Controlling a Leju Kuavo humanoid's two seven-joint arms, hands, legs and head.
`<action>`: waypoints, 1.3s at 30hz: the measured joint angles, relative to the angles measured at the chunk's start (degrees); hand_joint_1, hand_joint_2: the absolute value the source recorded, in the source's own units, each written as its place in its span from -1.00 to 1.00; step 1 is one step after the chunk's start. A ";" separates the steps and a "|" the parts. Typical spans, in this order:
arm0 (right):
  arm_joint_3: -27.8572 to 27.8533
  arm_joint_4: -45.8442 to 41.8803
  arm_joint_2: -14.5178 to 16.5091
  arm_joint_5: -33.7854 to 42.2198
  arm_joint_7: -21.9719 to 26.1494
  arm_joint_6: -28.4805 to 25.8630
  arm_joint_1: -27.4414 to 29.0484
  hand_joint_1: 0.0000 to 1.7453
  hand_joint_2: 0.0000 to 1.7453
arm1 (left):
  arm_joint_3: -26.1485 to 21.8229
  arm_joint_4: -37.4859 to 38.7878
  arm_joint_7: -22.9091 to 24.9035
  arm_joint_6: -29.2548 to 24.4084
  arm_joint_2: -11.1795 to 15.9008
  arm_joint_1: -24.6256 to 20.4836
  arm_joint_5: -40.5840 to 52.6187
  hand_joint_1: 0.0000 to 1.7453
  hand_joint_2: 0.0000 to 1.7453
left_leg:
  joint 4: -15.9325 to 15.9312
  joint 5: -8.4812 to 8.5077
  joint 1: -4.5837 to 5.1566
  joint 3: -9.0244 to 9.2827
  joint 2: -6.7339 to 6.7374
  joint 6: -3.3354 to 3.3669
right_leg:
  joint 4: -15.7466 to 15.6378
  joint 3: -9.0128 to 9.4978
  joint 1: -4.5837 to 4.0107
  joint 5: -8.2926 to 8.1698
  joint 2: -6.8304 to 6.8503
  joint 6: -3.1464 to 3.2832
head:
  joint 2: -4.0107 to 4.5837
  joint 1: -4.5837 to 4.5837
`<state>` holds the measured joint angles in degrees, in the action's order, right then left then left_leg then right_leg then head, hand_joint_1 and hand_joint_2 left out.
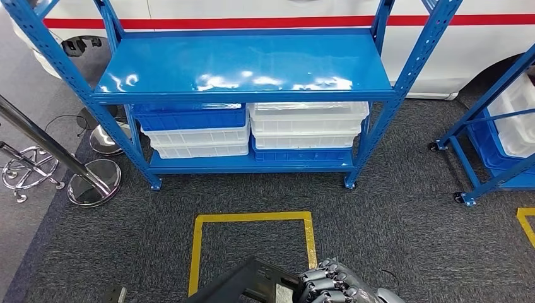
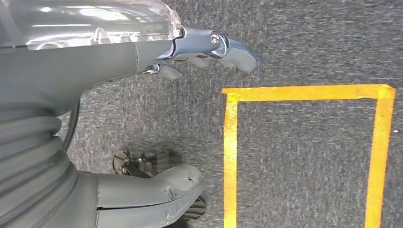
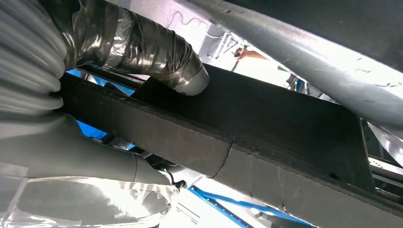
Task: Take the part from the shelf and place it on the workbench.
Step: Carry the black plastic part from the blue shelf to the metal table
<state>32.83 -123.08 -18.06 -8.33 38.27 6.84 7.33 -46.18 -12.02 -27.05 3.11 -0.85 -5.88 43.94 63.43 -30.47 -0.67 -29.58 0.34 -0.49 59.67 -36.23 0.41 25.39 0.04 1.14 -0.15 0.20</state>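
Note:
The part (image 1: 243, 284) is a black flat frame-like piece at the bottom edge of the head view, over the carpet. My right hand (image 1: 334, 287) grips its right end. In the right wrist view the taped thumb (image 3: 142, 47) presses on one face of the black part (image 3: 266, 128), and the fingers lie under the other. The blue shelf (image 1: 246, 63) stands ahead with its top board bare. My left hand (image 2: 85, 76) hangs above the carpet with fingers (image 2: 209, 47) and thumb (image 2: 152, 194) apart, holding nothing.
White and blue bins (image 1: 309, 123) are stacked on the lower shelf board. A yellow tape square (image 1: 252, 218) marks the carpet in front. Chrome stanchion bases (image 1: 94, 180) stand at the left. A second blue rack on wheels (image 1: 498, 139) is at the right.

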 joint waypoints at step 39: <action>0.55 0.96 -1.76 8.32 -1.03 8.84 -5.11 1.00 1.00 | -4.66 0.02 2.53 -6.67 -2.25 0.89 -1.96 -1.00 1.00 | -4.84 1.20 -0.40 -0.99 -0.22 2.67 | 9.16 -3.98 0.30 5.43 -1.31 -3.23 | 0.00 -0.04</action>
<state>33.38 -122.11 -19.82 -0.02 37.24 15.68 2.21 -50.84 -12.00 -24.52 -3.56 -3.10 -4.99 41.99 58.59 -29.27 -1.07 -30.56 0.12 2.17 68.83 -40.21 0.71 30.82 -1.27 -2.08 -0.15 0.16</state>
